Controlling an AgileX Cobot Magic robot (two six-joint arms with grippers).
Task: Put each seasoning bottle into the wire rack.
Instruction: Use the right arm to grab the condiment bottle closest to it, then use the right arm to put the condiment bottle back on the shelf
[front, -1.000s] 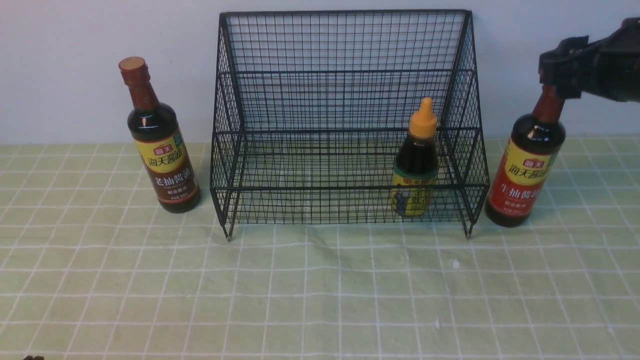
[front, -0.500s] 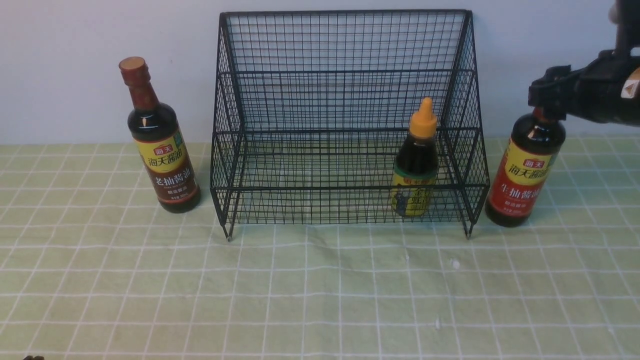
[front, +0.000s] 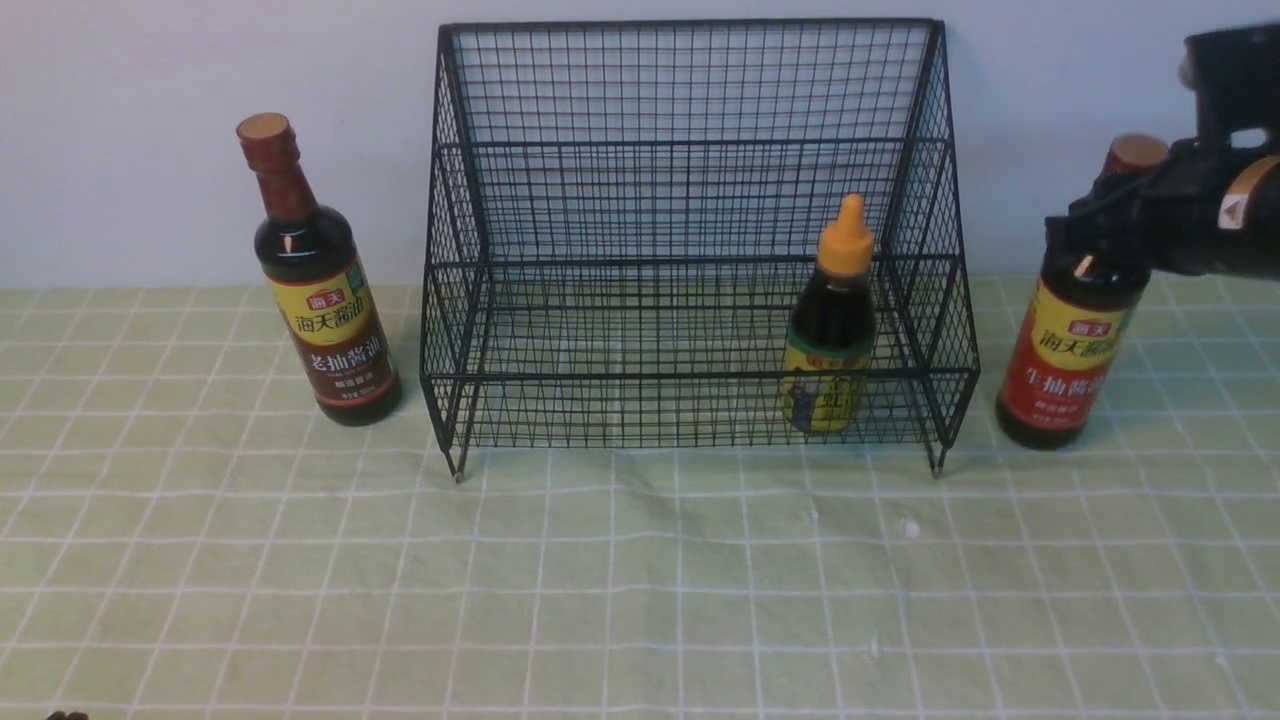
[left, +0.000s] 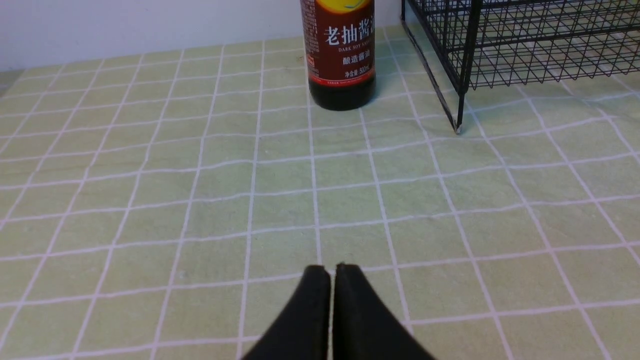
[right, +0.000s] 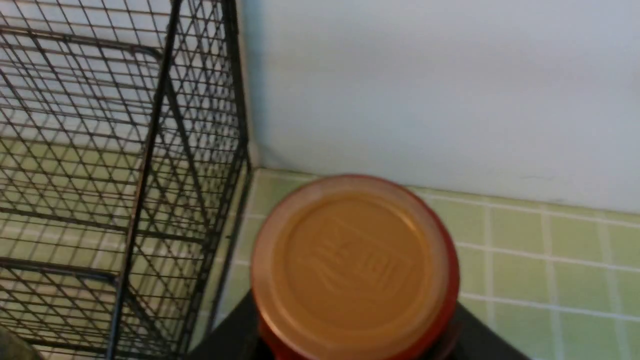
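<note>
Right wrist view: yellow-red bottle (right: 352, 265), embossed cap top

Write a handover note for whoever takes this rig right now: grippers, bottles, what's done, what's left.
Left gripper: shut, empty, low over the cloth.
Right gripper: shut on the neck of the red-label bottle, which is just right of the rack, outside it.
Small bottle: standing in the rack's lower tier, near its right end. Done.
Brown-label bottle: standing on the cloth left of the rack, no gripper near it.
Left to do: put the red-label bottle in the rack, then the brown-label bottle.
</note>
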